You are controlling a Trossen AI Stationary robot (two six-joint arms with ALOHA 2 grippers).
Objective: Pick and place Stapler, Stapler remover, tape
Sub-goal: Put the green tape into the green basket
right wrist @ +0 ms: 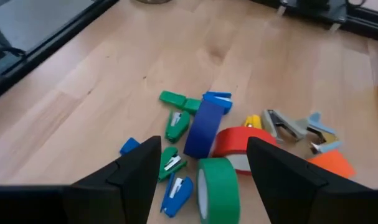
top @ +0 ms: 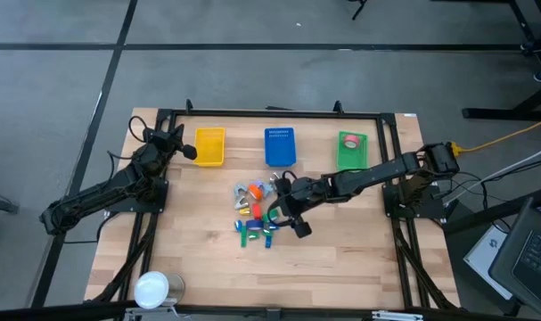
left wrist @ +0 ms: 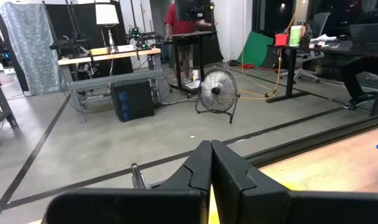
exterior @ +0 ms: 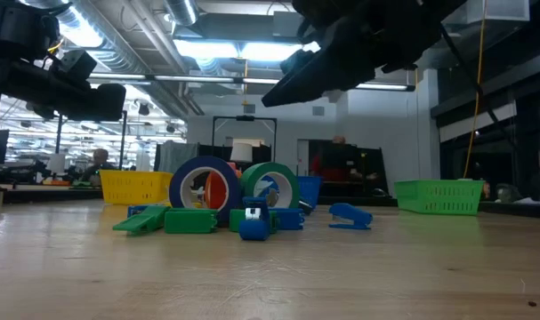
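A pile of small things lies mid-table: a blue tape roll, a red roll, a green roll and an orange roll, green staplers, blue staplers and grey staple removers. In the low view the blue roll and green roll stand on edge. My right gripper hangs open above the pile's right side, well off the table. My left gripper is shut, waiting beside the yellow basket.
Three baskets stand along the far edge: yellow, blue and green, the green one with a tape roll inside. A white round object sits at the near left corner. Bare wood surrounds the pile.
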